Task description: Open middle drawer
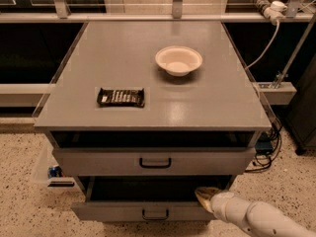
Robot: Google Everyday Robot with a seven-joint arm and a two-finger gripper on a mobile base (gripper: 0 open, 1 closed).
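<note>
Grey bench: above the hand. Middle drawer: partly out, front just left of the hand. Upper drawer: ajar, overhanging the hand. Hand: at the middle drawer's top right edge; grip cannot be told. Pull straight and level to avoid jamming. Bowl, snack bar: well above and left, no obstruction.

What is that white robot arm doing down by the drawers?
The robot is working on opening the middle drawer. Its gripper is at the top right edge of that drawer's front. The middle drawer is pulled out partway and sticks out further than the top drawer, which is open a little too. Up on the cabinet top sit a white bowl and a dark snack bar, and nothing is touching them.
</note>
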